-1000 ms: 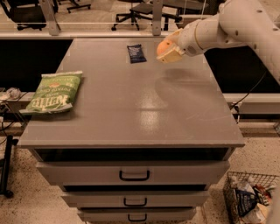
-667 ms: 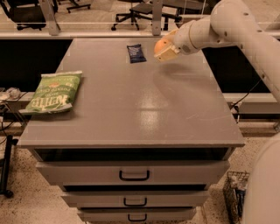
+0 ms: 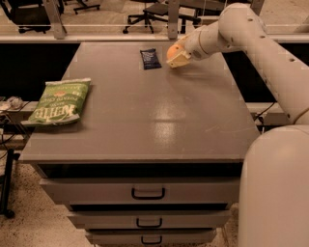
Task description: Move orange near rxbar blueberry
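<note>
The orange (image 3: 173,49) is held in my gripper (image 3: 176,55) at the far side of the grey cabinet top (image 3: 145,111), low over the surface. The rxbar blueberry (image 3: 150,58), a flat dark navy wrapper, lies flat just to the left of the orange, a small gap between them. My white arm (image 3: 251,43) reaches in from the right. My gripper is shut on the orange, whose lower part is hidden by the fingers.
A green chip bag (image 3: 58,101) lies at the left edge of the top. Drawers (image 3: 147,193) with dark handles face me below. Office chairs (image 3: 145,14) stand behind the far edge. The arm's base (image 3: 275,188) fills the lower right.
My gripper has carried the orange leftward and down, closer to the navy bar. The bar and the chip bag have not moved on the top.
</note>
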`<act>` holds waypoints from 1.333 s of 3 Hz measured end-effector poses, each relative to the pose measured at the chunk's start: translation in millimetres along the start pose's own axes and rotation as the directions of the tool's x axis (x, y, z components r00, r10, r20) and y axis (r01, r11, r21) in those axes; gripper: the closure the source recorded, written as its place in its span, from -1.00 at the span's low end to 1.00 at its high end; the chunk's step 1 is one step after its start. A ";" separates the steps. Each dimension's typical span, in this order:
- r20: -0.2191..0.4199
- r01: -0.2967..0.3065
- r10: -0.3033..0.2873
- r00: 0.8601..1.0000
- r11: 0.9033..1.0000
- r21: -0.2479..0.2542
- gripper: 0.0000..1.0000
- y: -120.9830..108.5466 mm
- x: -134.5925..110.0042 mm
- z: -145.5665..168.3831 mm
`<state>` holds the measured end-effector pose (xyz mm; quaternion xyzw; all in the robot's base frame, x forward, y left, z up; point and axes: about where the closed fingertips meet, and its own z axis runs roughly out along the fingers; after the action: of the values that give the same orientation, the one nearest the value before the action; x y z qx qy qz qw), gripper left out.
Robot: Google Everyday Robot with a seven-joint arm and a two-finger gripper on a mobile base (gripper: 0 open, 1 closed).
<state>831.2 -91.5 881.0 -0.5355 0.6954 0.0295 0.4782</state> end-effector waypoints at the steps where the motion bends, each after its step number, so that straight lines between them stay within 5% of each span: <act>1: 0.003 0.000 0.000 1.000 1.000 -0.008 1.00 -1.8 -2.4 12.7; 2: -0.007 -0.009 0.009 1.000 0.999 -0.034 0.72 0.4 -4.0 20.8; 4: -0.029 -0.028 0.025 0.999 0.996 -0.079 -0.21 6.7 -1.6 30.4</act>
<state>845.2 -70.7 862.4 -0.5453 0.7074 0.0560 0.4462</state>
